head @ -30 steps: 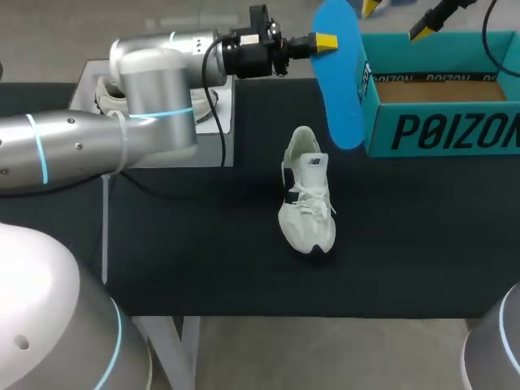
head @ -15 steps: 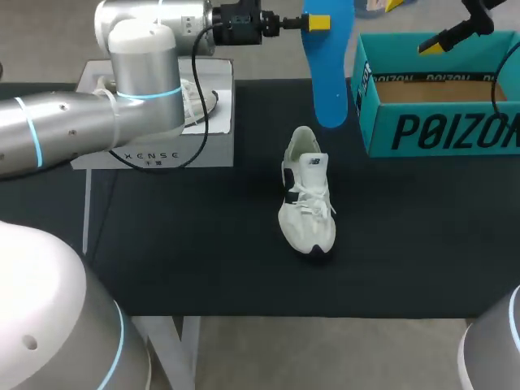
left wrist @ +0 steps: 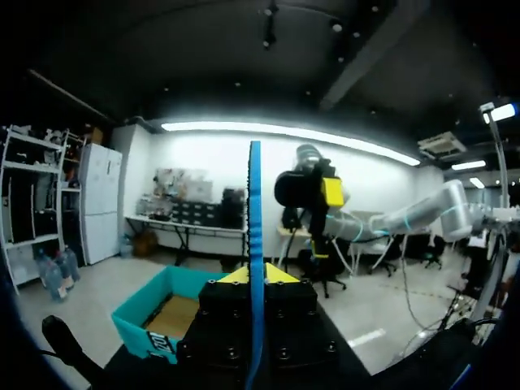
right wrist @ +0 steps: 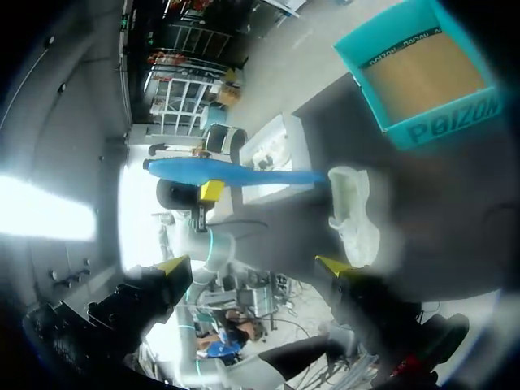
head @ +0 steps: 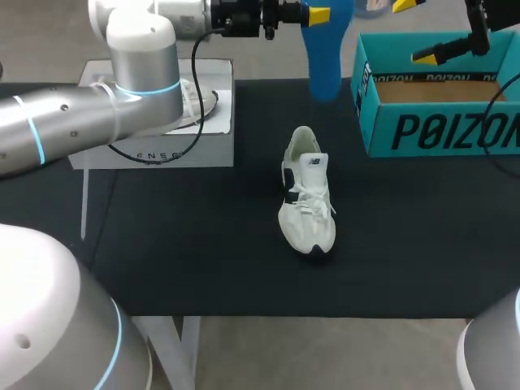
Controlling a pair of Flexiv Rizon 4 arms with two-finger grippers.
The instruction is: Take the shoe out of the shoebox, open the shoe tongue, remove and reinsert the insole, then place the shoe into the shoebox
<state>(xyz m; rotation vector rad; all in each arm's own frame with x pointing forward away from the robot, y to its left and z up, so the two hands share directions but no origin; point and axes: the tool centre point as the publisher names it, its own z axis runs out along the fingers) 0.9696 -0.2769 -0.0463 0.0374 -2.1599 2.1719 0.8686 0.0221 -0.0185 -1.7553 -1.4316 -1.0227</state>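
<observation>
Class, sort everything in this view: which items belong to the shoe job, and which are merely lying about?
Job: white lace-up sneaker; blue insole in left gripper; teal cardboard shoebox.
Lying about: pale flat box; another white shoe on it.

The table (head: 203, 260) is matt cloth, the shoebox (head: 439, 134) cardboard, the shoe (head: 307, 207) mesh, the insole (head: 325, 49) smooth.

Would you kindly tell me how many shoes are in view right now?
2. One shoe lies mid-table, left of the shoebox; the other shoe sits on the white stand at the table's far left, partly hidden by the left arm.
</observation>
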